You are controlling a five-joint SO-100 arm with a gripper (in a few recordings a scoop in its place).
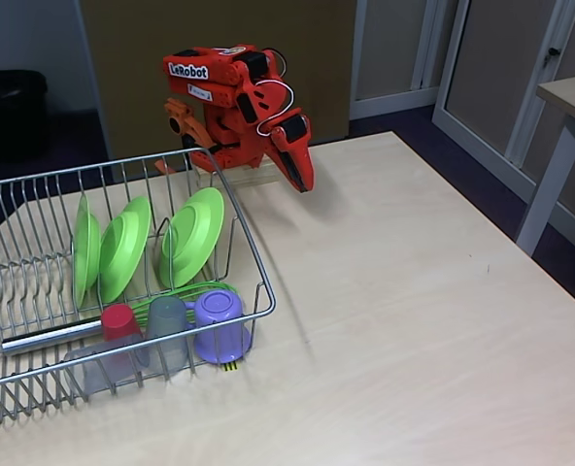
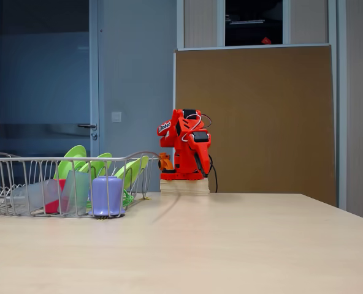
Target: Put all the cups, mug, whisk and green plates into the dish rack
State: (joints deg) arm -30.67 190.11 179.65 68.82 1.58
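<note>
Nearest, the lilac mug [image 1: 219, 325] sits upturned in the dish rack [image 1: 253, 257] beside grey cups [image 1: 167, 330], red cup [image 1: 120, 321], whisk [image 1: 50, 335] and three upright green plates [image 1: 124, 248], all light, stiff, slippery plastic best pinched at rims, while the folded arm's jaws [image 1: 299, 175] look closed and empty.

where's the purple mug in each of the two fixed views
A fixed view: the mug is at lower centre-left, upside down in the rack's near right corner, right of a grey cup.
A fixed view: the mug is left of centre, a bit below mid-height, behind the rack's wires.
Shared landmark: the green plates standing behind it.
</note>
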